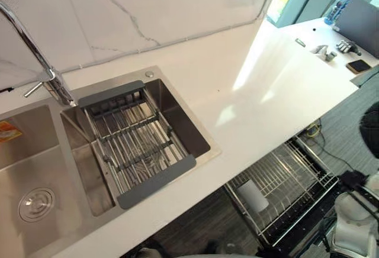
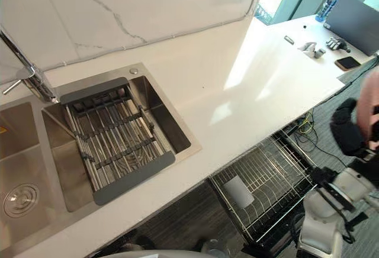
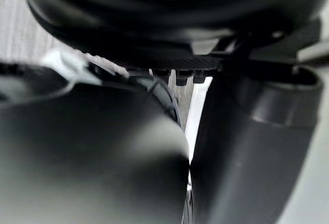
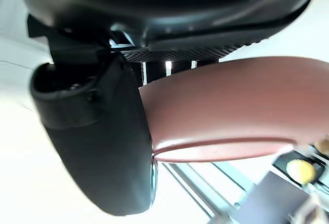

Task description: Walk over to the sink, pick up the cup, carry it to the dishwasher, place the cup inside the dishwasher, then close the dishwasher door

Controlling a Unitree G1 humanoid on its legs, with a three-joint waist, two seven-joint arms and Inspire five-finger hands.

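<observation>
Dark and blurred at close range, the left hand (image 3: 92, 152) gave me no way to tell how its fingers stood. On the head feed, a steel tap (image 1: 35, 51) rose over the far left rim of the sink (image 1: 177, 95), and the left basin showed a round drain (image 1: 36, 204). A wire draining rack with grey ends (image 1: 139, 142) spanned the right basin from the far rim to the near rim. The white counter (image 1: 260, 92) ran on to the right. Below its front edge stood the pulled-out dishwasher rack (image 1: 296, 175), with something white among the wires near its left end. I could not tell what it was or whether it was upright. Past the rack's right end, my right hand (image 2: 346, 129) was up in the air, gripping the pink cup (image 2: 368, 98). On the right wrist feed, the thumb (image 4: 103, 131) pressed against the cup's side just below its rim. At the far right corner, a white table (image 1: 308, 30) carried a laptop (image 1: 361, 18), a phone (image 1: 359, 65) and a bottle (image 1: 339, 6).
</observation>
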